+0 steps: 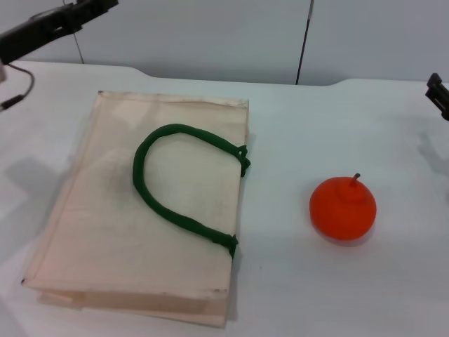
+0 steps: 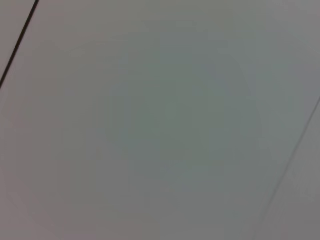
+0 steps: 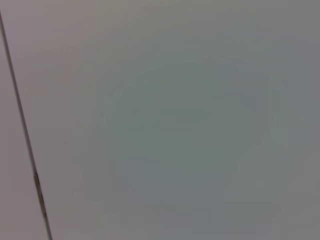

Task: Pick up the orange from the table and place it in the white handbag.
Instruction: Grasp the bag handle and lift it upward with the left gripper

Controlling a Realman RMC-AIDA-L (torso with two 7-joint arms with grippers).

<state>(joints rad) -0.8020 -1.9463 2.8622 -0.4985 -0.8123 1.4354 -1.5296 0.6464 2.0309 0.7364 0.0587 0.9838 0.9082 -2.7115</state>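
Observation:
The orange, bright orange-red with a short dark stem, sits on the white table at the right of centre. The white handbag lies flat on the table at the left, its dark green loop handle resting on top. The bag's handle side faces the orange, with a gap of bare table between them. My left arm is raised at the far upper left, well away from the bag. Only a dark piece of my right gripper shows at the right edge, above and right of the orange. Both wrist views show only plain grey wall panels.
A grey wall with a vertical dark seam stands behind the table's far edge. A cable hangs from the left arm at the upper left. Bare tabletop lies around the orange and in front of it.

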